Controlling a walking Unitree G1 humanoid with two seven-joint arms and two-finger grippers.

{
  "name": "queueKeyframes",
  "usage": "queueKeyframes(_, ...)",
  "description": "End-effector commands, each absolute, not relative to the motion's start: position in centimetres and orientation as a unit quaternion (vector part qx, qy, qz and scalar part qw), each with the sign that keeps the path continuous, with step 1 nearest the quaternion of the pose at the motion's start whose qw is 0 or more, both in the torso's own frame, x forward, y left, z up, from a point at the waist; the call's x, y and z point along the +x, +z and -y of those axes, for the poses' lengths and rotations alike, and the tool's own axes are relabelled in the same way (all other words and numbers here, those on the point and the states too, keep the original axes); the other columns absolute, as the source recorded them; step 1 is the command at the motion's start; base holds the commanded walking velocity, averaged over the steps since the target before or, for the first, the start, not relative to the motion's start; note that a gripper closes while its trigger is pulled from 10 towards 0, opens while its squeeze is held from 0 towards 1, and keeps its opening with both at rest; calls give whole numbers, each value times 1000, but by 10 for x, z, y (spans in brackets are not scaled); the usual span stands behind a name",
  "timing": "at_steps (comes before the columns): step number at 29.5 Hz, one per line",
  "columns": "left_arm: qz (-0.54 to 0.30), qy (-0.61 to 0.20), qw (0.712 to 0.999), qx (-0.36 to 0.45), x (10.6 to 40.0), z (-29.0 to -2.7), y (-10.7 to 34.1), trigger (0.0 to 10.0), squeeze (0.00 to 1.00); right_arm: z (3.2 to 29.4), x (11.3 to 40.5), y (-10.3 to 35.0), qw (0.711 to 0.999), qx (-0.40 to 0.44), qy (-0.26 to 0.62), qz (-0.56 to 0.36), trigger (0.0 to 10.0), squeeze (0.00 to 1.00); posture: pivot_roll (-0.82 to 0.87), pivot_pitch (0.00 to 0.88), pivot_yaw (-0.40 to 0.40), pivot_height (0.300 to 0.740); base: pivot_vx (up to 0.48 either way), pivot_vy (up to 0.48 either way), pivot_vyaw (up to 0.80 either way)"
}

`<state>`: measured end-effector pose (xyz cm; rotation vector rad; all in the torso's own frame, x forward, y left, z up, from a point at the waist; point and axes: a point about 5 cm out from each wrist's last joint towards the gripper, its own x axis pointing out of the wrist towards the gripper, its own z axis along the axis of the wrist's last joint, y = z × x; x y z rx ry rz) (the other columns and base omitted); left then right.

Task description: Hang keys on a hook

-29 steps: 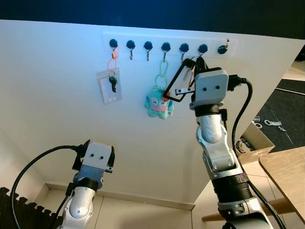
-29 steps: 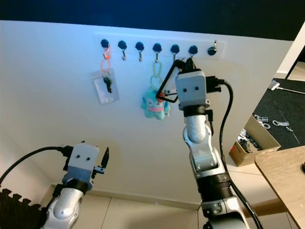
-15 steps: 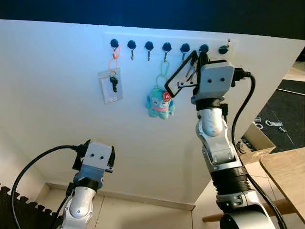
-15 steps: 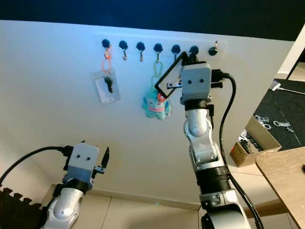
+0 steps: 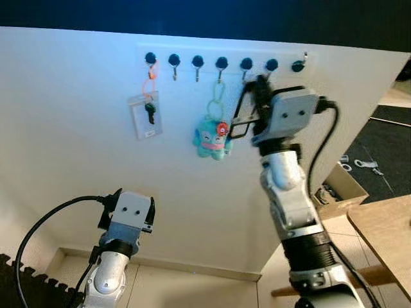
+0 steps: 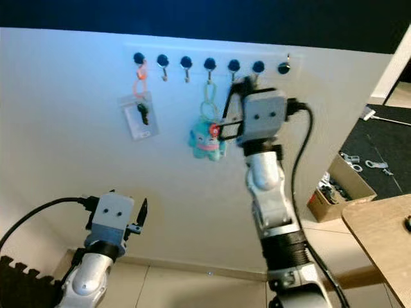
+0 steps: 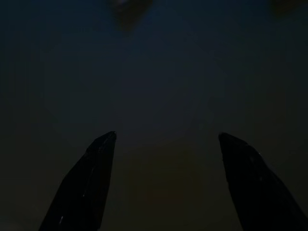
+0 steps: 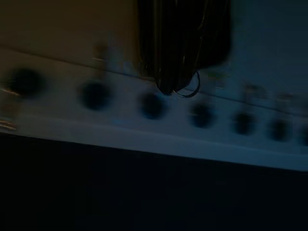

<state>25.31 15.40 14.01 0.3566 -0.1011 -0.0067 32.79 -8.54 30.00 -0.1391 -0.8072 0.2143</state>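
Note:
A white rack with several black hooks runs along the top of the wall. My right gripper is raised just below the hooks near the rack's right end, blurred by motion. It is shut on a key bunch with a black loop that hangs to its left. In the right wrist view the closed fingers hold a small metal ring in front of the hook row. A pink loop with a card holder and key and a teal plush occupy two hooks. My left gripper hangs low, open.
A cardboard box sits on the floor at the right, beside a dark mat. A wooden table corner juts in at lower right. A dark foam mat lies at lower left.
My right gripper stayed near the hook rack with the key bunch and tilted; the black loop now hangs more upright. The left arm has not moved.

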Motion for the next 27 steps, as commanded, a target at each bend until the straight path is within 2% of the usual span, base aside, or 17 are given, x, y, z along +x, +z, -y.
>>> queueKeyframes(1, 32, -4, 984, 177, 253, -153, 132, 10000, 0, 79, 320, 299, 904, -66, 132, 401, 10000, 0, 141, 144, -1, 740, 0, 0, 0)
queueKeyframes(13, 28, 1, 984, 179, 249, -155, 131, 10000, 0, 97, 311, 294, 912, -66, 96, 394, 10000, 0, 150, 153, -6, 740, 0, 0, 0)
queueKeyframes(27, 27, -11, 984, 178, 252, -152, 130, 10000, 0, 135, 306, 292, 920, -100, 36, 377, 10000, 0, 120, 157, 9, 740, 0, 0, 0)
